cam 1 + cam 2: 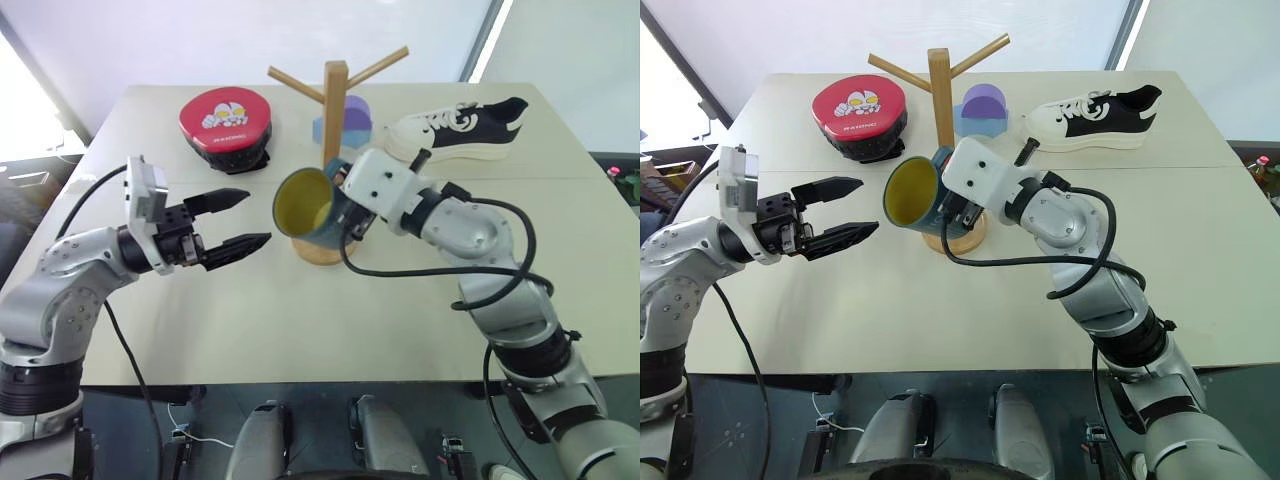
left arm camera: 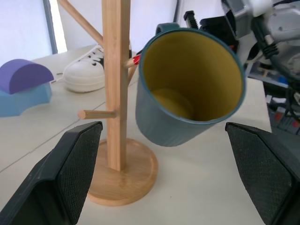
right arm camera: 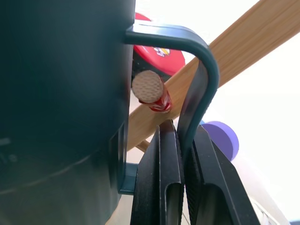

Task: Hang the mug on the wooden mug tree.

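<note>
My right gripper [image 3: 182, 140] is shut on the loop handle of the teal-blue mug [image 1: 305, 205], which it holds tilted in the air with the yellow inside facing my left. The mug hangs just in front of the wooden mug tree [image 1: 335, 110], whose round base stands on the table. In the right wrist view, a peg tip with a red mark [image 3: 150, 89] shows in the opening of the handle. My left gripper [image 1: 255, 218] is open and empty, a short way to the left of the mug, with its fingers pointing at the mug's mouth.
A red round pad with a cartoon figure [image 1: 225, 125] lies at the back left of the table [image 1: 300, 330]. A purple and blue block [image 1: 350, 118] stands behind the tree. A black and white shoe [image 1: 460, 130] lies at the back right.
</note>
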`<state>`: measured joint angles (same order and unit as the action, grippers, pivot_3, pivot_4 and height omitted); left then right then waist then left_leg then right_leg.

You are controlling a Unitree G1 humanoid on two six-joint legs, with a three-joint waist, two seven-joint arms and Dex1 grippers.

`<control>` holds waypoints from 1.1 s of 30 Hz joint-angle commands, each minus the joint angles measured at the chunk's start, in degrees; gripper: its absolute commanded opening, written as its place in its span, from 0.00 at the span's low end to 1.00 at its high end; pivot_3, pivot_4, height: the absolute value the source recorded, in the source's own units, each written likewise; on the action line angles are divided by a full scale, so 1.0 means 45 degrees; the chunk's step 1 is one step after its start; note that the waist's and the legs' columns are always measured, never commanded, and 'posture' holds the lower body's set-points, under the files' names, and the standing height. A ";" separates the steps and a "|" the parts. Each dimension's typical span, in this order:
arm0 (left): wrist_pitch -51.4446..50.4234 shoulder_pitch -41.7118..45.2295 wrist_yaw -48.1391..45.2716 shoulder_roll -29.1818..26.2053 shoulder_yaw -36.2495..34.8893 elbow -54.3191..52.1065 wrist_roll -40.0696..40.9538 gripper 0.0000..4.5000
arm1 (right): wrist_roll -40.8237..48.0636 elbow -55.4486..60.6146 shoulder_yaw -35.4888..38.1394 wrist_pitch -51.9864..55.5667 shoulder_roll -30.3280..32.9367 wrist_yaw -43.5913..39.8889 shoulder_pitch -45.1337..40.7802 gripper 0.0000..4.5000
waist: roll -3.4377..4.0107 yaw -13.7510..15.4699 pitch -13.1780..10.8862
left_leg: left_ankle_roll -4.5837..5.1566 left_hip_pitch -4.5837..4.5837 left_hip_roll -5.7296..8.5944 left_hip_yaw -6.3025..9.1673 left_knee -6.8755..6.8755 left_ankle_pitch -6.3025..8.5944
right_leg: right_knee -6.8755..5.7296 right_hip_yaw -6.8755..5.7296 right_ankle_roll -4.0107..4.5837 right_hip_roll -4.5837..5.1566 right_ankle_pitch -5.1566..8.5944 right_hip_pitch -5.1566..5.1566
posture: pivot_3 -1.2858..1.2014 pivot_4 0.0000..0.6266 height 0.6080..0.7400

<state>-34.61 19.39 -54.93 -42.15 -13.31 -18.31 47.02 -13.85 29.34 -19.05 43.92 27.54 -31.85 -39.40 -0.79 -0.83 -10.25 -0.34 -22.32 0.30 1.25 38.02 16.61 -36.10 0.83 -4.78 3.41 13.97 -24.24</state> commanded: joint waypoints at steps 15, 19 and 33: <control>0.0106 0.0505 0.0304 -0.0037 -0.0417 -0.0332 0.0345 1.00 | -0.0672 0.0138 0.0098 -0.0376 0.0057 0.0123 -0.0516 0.55 | 0.0000 -0.0003 0.0000 | -0.0011 0.0000 -0.0001 0.0002 0.0000 -0.0006 | -0.0006 0.0000 -0.0002 -0.0017 -0.0001 -0.0002 | 0.52 0.24 0.96; 0.0165 0.0404 0.0585 0.0189 -0.0525 -0.0003 0.0290 1.00 | 0.0128 0.0785 0.1420 -0.0982 0.0724 -0.0377 0.0054 0.55 | -0.0001 0.0048 0.0000 | -0.0011 0.0000 0.0000 0.0001 0.0001 -0.0006 | -0.0005 0.0000 -0.0002 -0.0016 -0.0001 -0.0002 | 0.52 0.24 0.96; 0.2794 -0.1039 0.3935 0.1721 -0.1187 0.3388 -0.3136 1.00 | 0.5800 -0.0270 0.8022 -0.3863 -0.0199 -0.1279 0.5813 0.55 | -0.0042 0.0041 0.0022 | -0.0008 0.0040 -0.0014 0.0005 0.0013 -0.0007 | -0.0011 0.0005 -0.0005 -0.0017 -0.0003 0.0050 | 0.52 0.24 0.96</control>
<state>-25.19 15.27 -39.30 -34.68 -17.09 -3.73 35.45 10.36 30.05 13.58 29.02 27.48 -39.35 -14.30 -0.98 -0.65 -10.15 -0.38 -22.09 0.24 1.27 38.07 16.58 -36.14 0.85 -4.80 3.33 13.96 -23.97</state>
